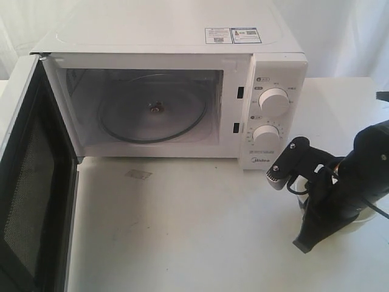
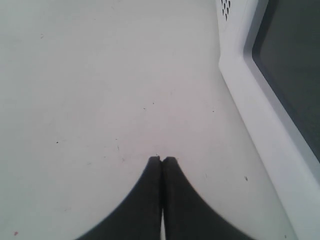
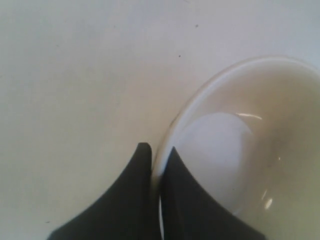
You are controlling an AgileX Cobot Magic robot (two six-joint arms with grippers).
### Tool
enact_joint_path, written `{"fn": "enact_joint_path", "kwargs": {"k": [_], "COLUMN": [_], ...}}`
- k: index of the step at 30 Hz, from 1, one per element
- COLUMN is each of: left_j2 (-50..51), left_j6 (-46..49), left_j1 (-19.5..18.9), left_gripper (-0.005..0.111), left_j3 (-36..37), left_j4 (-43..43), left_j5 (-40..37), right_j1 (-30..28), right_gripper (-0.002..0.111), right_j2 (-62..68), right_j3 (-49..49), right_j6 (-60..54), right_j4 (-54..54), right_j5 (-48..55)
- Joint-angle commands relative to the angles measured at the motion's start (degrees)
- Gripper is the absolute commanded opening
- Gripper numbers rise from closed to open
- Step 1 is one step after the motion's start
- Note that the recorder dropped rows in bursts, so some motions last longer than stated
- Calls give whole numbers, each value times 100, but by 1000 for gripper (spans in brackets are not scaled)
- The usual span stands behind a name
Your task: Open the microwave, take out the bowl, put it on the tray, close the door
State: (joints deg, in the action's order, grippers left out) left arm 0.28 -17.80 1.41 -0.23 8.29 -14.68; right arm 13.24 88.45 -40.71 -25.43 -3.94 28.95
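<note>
Bowl: the small round cream bowl (image 3: 240,145) with smooth plain walls is out of the oven. It sits low over the white surface (image 1: 182,231), to the right of the control panel, mostly hidden beneath the black right arm (image 1: 355,176). Whether it rests or hangs cannot be told.
Right jaws: clenched on the bowl's rim, one inside and one outside.
Microwave: the white boxy microwave (image 1: 182,30) stands empty, its glass turntable (image 1: 155,112) bare.
Door: the white door with its dark window (image 1: 33,201) is swung wide open at the left.
Left jaws: pressed together, grasping nothing, near the door.
Tray: none in view.
Risk: a thin rim pinch probably lets the smooth bowl tilt or slip mid-carry. With the tray unseen, the set-down could miss it.
</note>
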Motion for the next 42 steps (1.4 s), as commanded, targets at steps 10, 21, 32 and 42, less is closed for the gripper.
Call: {"fn": "enact_joint_path", "kwargs": {"k": [10,21,32,42], "left_j2": [-28,-28,-28,-28], "left_j6": [6,6,6,6], "left_j1": [-13,-13,-13,-13], "left_gripper": [0,0,0,0], "left_j3": [23,23,23,23], "left_j4": [-32,-32,-32,-32], "left_j5": [13,13,13,13], "right_j1": [-17,-7,199,1143], "right_gripper": [27,41,41,41], "right_j2": [22,-301,-1434,-2716], "right_j3": [17,6,-155,-285], "right_j6": [-40,-40,161,-486], "right_j4": [139,139,1123,2963], "right_j5": [33,-40,-428,204]}}
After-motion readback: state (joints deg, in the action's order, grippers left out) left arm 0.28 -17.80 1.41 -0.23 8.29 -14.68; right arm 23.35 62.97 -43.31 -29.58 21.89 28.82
